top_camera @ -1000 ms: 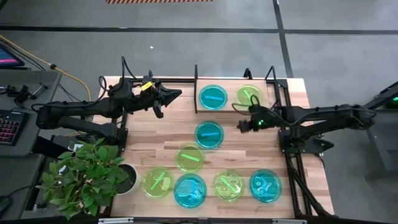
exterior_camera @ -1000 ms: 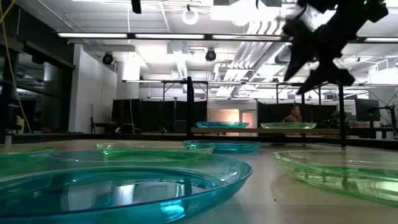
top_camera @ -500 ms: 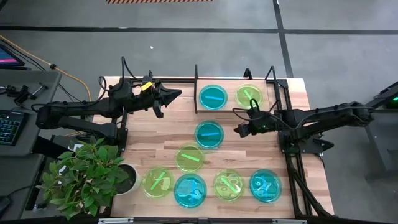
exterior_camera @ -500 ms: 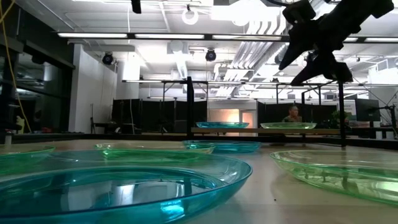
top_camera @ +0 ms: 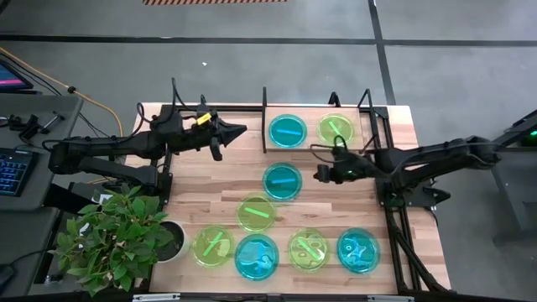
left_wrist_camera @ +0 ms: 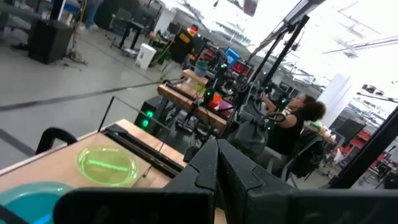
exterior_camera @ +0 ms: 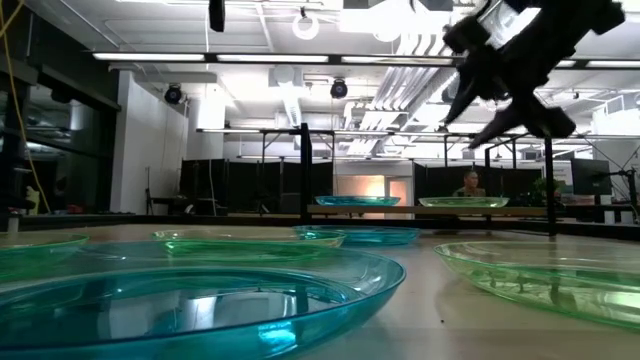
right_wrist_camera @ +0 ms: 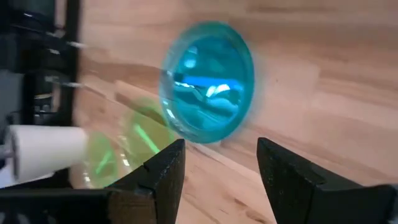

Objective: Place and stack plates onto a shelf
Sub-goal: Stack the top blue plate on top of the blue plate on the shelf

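Note:
Two plates lie flat on the shelf (top_camera: 264,107) at the table's far edge, a blue one (top_camera: 288,131) and a green one (top_camera: 336,128). Several more blue and green plates lie flat on the tabletop, the nearest to the shelf a blue plate (top_camera: 283,180) in the middle. My right gripper (top_camera: 319,174) hangs open just right of that plate and above it, slanting down. In the right wrist view the blue plate (right_wrist_camera: 208,81) shows ahead of the open fingers (right_wrist_camera: 165,177). My left gripper (top_camera: 239,130) is shut and level, left of the shelf's plates, holding nothing.
A green plate (top_camera: 257,212) lies below the middle blue one. A row of plates (top_camera: 257,257) runs along the near edge, large in the low view (exterior_camera: 200,290). A potted plant (top_camera: 126,239) stands at the near left corner. The shelf's black posts (top_camera: 367,107) rise at its two ends.
My right gripper has drifted a little toward the table's left, closer to the middle blue plate, and its wrist has rolled. It stays open. No plate has moved.

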`<act>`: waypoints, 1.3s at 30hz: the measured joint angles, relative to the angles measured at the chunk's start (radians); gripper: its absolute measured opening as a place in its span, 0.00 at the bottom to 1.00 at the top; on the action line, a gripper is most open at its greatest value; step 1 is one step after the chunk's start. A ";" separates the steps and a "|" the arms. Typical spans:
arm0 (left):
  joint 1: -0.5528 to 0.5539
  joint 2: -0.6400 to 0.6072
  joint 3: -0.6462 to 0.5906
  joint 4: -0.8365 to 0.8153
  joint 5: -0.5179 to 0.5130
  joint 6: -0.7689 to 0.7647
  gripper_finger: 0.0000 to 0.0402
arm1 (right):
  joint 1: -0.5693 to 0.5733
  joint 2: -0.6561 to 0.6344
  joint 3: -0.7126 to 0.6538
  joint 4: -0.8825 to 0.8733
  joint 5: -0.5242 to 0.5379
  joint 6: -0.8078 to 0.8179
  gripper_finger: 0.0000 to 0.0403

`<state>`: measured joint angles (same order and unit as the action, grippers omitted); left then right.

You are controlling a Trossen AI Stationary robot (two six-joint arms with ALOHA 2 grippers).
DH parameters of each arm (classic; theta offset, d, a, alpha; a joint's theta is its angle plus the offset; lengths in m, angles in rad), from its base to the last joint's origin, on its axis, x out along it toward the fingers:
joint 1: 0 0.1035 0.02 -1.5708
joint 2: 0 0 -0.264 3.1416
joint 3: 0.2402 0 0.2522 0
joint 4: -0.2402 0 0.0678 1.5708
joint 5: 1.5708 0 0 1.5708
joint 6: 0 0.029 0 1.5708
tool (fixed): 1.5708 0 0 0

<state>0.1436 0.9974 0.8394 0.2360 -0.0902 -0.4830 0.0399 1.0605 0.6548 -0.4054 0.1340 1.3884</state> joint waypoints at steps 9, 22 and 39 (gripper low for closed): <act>0.000 0.000 0.000 -0.012 0.000 -0.005 0.00 | -0.020 0.314 0.000 0.206 -0.010 0.044 0.46; 0.000 0.000 0.000 -0.007 0.001 -0.014 0.00 | -0.066 0.599 0.003 0.466 0.018 0.091 0.45; 0.000 0.000 0.000 -0.007 0.001 -0.012 0.00 | -0.074 0.538 -0.004 0.409 0.018 0.001 0.01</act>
<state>0.1432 0.9974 0.8391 0.2294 -0.0895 -0.4950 -0.0343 1.5982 0.6506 0.0037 0.1522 1.3895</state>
